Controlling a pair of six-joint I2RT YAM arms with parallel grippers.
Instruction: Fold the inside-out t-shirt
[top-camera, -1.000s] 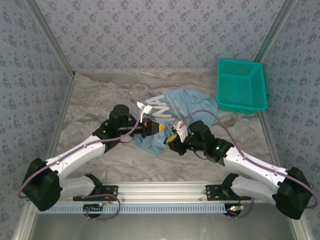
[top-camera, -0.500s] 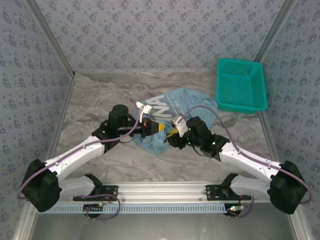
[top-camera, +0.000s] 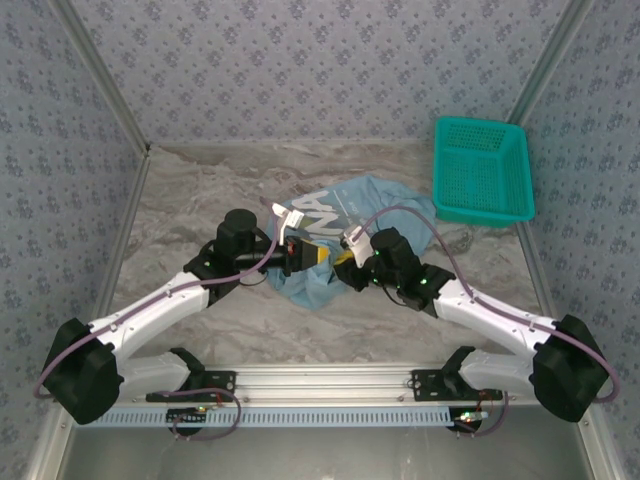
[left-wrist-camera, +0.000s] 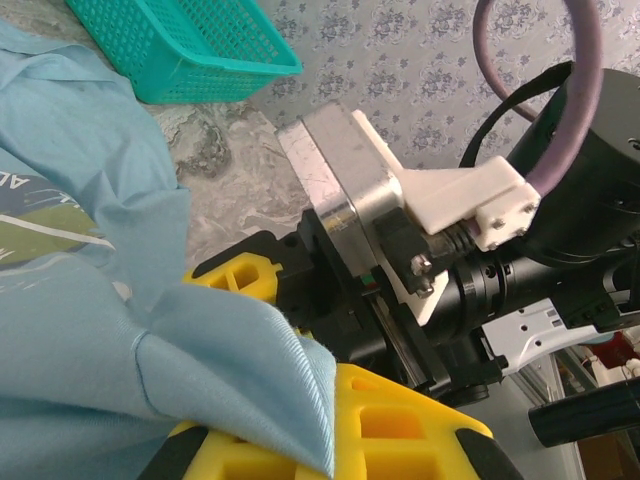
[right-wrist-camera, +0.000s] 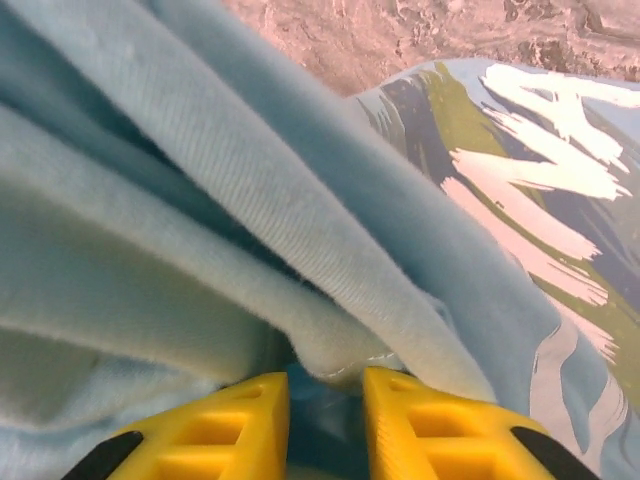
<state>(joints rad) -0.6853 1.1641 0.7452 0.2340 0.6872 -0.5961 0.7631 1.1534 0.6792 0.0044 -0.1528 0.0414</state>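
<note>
My left gripper (top-camera: 316, 257) is clamped fully closed, and the wrist camera shows a fold of the inside-out t-shirt (top-camera: 372, 205) coming out from between its yellow fingers (left-wrist-camera: 400, 425), so I read that as a pinch on the cloth. My right gripper (right-wrist-camera: 326, 405) has its jaws drawn nearly together. A thick rolled ridge of the light blue fabric sits right at the narrow gap and there is cloth between the pads, but it does not yet have hold of the shirt.

From the overhead camera the shirt lies bunched in the middle of the marbled table (top-camera: 200, 190), a little toward the far side. The two grippers meet tip to tip over its near edge, the left arm coming in from the left and the right arm from the right. The white lettering (top-camera: 320, 213) faces up on the far left part of the heap. My right wrist camera shows the same print just beyond the ridge in the jaws, white strokes over green and dark blue.

The teal mesh basket (top-camera: 481, 212) stands at the far right of the table, apart from the shirt. My left wrist camera looks straight at the right gripper's body, very close, with the basket behind it.
</note>
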